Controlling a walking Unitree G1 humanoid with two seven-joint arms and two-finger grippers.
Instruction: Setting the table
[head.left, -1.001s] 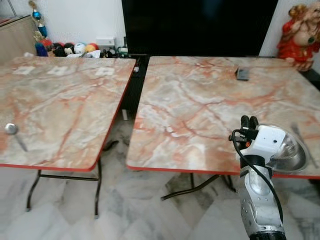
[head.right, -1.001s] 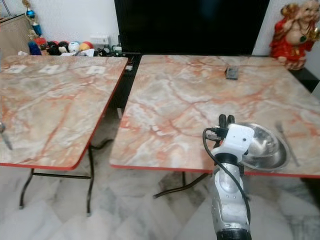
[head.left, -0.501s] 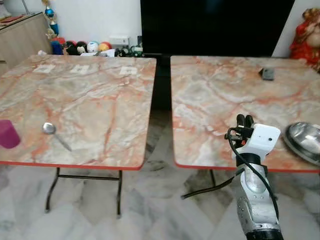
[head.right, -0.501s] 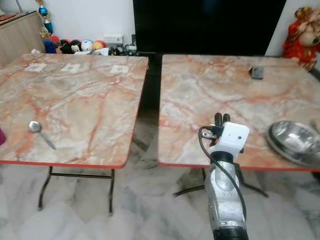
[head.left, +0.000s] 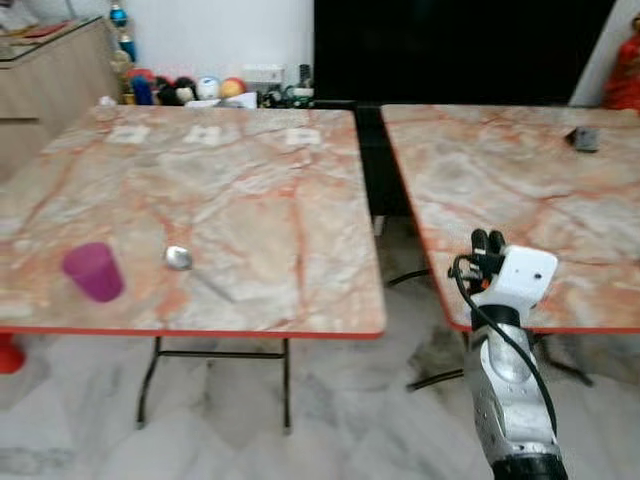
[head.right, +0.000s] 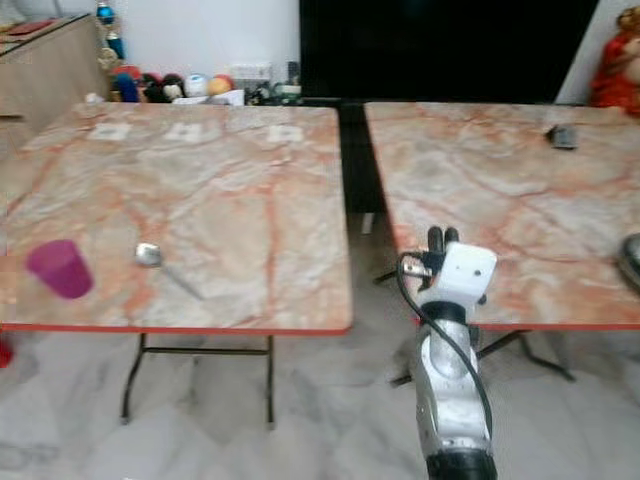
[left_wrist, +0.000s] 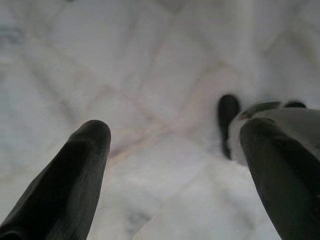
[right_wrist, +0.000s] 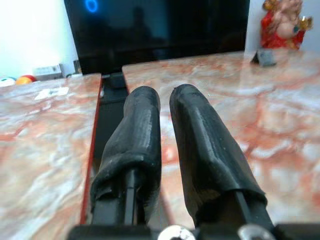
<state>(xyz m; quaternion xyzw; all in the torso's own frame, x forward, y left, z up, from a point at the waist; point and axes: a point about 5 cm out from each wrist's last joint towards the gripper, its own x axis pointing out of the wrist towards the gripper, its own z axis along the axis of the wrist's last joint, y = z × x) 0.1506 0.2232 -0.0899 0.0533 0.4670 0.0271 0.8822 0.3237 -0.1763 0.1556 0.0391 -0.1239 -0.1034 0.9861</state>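
**Between tables, nothing in hand**

On the left marble-patterned folding table (head.left: 250, 200), near the middle of its front edge, stands a purple plastic cup (head.left: 94, 271); just beside it lies a steel spoon (head.left: 184, 262), round bowl glossy. My left gripper (left_wrist: 175, 165) hangs over the pale floor (left_wrist: 150, 60), fingers spread wide, empty. My right gripper (right_wrist: 172, 145) is raised before the right table (head.left: 520, 190), fingers pressed together, empty. Judgement: fetching stage; next, approach the cup and spoon.
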